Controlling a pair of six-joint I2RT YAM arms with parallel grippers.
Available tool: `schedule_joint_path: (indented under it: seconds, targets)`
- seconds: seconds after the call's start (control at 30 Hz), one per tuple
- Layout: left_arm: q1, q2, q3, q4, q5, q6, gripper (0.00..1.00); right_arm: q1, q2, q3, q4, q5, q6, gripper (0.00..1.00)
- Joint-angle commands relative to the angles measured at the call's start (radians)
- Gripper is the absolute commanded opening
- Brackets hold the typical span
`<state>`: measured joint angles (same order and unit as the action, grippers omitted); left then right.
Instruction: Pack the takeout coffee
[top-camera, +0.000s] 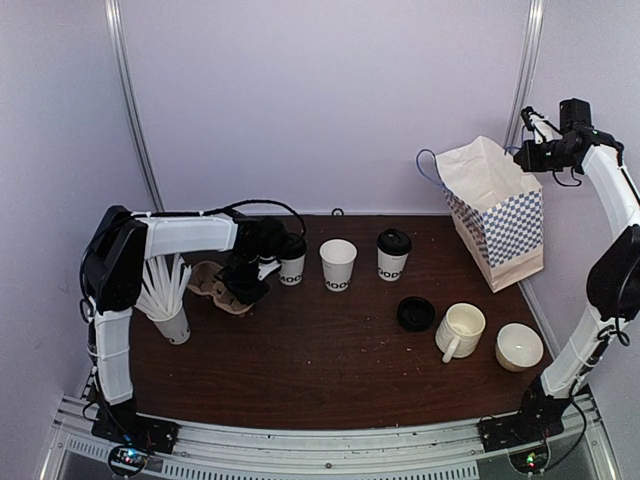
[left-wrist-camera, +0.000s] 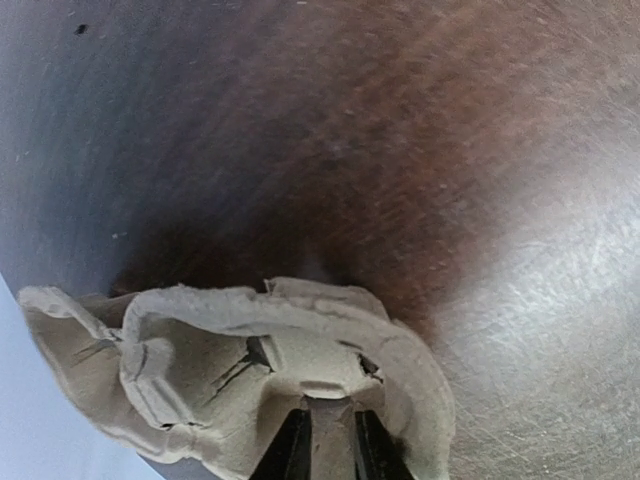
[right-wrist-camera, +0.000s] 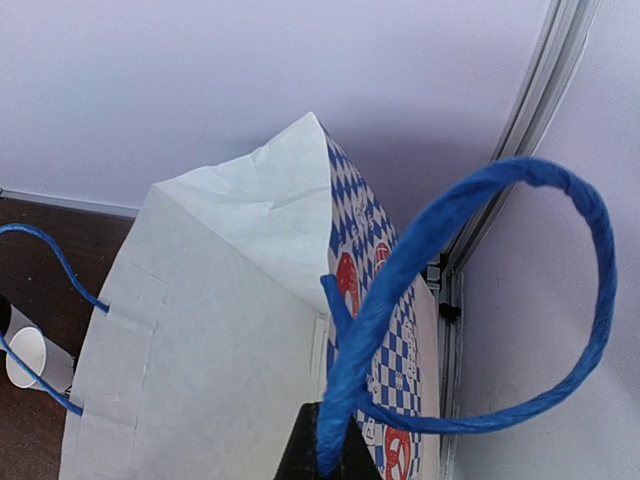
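Dark wooden table (top-camera: 330, 375), scuffed and flecked with crumbs, with pale lilac walls (top-camera: 320, 100) closing it in on three sides and a metal rail (top-camera: 330, 440) along the front. The left gripper (top-camera: 245, 288) is down at the left rear, jaws just opening on the rim of the cardboard cup carrier (left-wrist-camera: 250, 380); the wrist view shows card between both fingers. Just right of that gripper stands a lidded MOO cup (top-camera: 292, 262), then an open MOO cup (top-camera: 338, 265), then a second lidded cup (top-camera: 393, 255), all upright in a row on the table. A loose black lid (top-camera: 415, 313) lies nearer the front. Over on the right, up high, the right gripper (right-wrist-camera: 325, 445) pinches the blue handle (right-wrist-camera: 480, 250) of the checked paper bag (top-camera: 495, 215), well apart from the cups.
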<state>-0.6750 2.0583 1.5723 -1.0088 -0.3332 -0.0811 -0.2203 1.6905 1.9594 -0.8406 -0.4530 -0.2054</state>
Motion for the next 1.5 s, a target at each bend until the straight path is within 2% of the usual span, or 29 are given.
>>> schedule_joint_path:
  seconds: [0.0, 0.07, 0.57, 0.77, 0.93, 1.13, 1.27, 1.47]
  targets:
    - [-0.016, 0.014, 0.035, -0.030, 0.077, 0.065, 0.19, -0.005, -0.005, 0.003, 0.032, -0.028, 0.024, 0.00]
    - [-0.024, 0.016, 0.042, -0.030, 0.127, 0.071, 0.19, -0.004, -0.001, 0.003, 0.033, -0.032, 0.029, 0.00]
    - [-0.157, 0.015, 0.126, -0.058, 0.212, 0.138, 0.21, -0.005, 0.012, 0.000, 0.025, -0.041, 0.041, 0.00]
    - [-0.207, 0.053, 0.189, -0.079, 0.289, 0.167, 0.21, -0.005, 0.021, 0.002, 0.021, -0.052, 0.050, 0.00]
    - [-0.222, 0.022, 0.207, -0.087, 0.209, 0.174, 0.20, -0.004, 0.014, -0.014, 0.021, -0.058, 0.051, 0.00]
    - [-0.187, -0.069, 0.072, -0.084, -0.029, 0.057, 0.10, -0.005, -0.004, -0.032, 0.030, -0.064, 0.052, 0.00]
    - [-0.112, -0.093, -0.026, -0.030, -0.032, 0.021, 0.10, -0.005, -0.010, -0.041, 0.039, -0.080, 0.062, 0.00]
    - [-0.131, -0.013, -0.025, -0.036, 0.062, 0.162, 0.10, -0.005, -0.010, -0.042, 0.034, -0.088, 0.061, 0.00]
